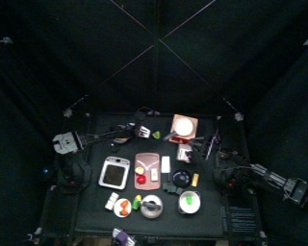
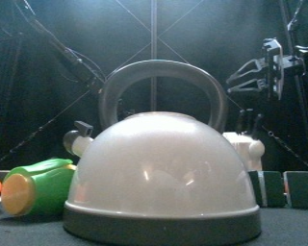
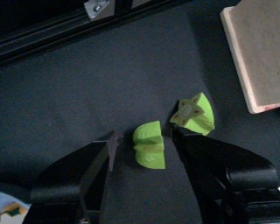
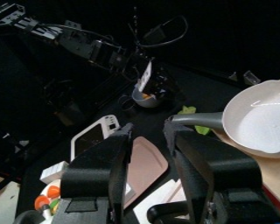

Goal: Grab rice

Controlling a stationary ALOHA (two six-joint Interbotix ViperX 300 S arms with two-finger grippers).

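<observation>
A white frying pan, empty, stands on a wooden board [image 1: 185,137] at the table's back; it also shows in the right wrist view [image 4: 265,118]. My left gripper [image 1: 140,130] is open and hovers over two green vegetable pieces [image 3: 149,145] on the black table, its jaws on either side of one piece. The board's corner [image 3: 262,52] lies beside them. My right gripper [image 4: 149,133] is open and empty, raised to the right of the pan [image 1: 211,144] and high in the front view [image 2: 272,65].
A white kettle [image 2: 164,178] fills the front view, with a green toy [image 2: 35,187] on its left. A white scale [image 1: 115,172], a pink cutting board [image 1: 147,167], a dark cup [image 1: 181,179] and a green-filled bowl [image 1: 191,202] crowd the table's front half.
</observation>
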